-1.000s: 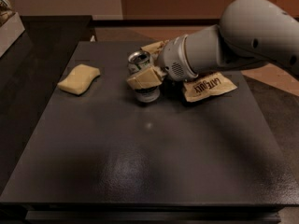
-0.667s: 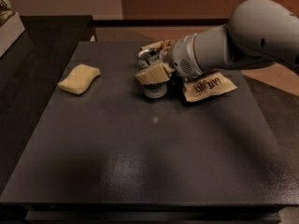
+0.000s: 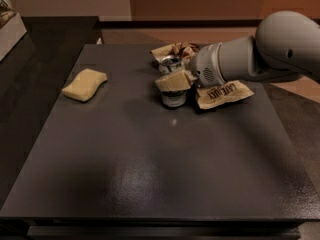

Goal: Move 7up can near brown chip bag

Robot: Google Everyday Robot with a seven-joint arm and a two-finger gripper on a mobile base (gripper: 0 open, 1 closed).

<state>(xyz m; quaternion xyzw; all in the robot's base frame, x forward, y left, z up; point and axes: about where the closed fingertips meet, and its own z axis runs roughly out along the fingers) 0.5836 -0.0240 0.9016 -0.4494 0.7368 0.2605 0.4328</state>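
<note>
The 7up can (image 3: 173,100) stands upright on the dark table (image 3: 150,164), its shiny top towards the back. My gripper (image 3: 171,79) comes in from the right, and a cream finger (image 3: 172,82) lies across the front of the can's middle, and the gripper is opening. The brown chip bag (image 3: 222,93) lies right behind and to the right of the can, mostly hidden by my grey arm (image 3: 250,59). Its cream end with lettering shows below the arm, and a wrinkled part (image 3: 175,49) shows behind the can. The can is close to the bag.
A pale yellow sponge (image 3: 85,84) lies on the left part of the table. A pale box edge (image 3: 10,26) stands off the table at the far left. The table's front edge runs along the bottom.
My gripper has moved to the right with the can in it, bringing the can closer to the chip bag. The sponge has not moved.
</note>
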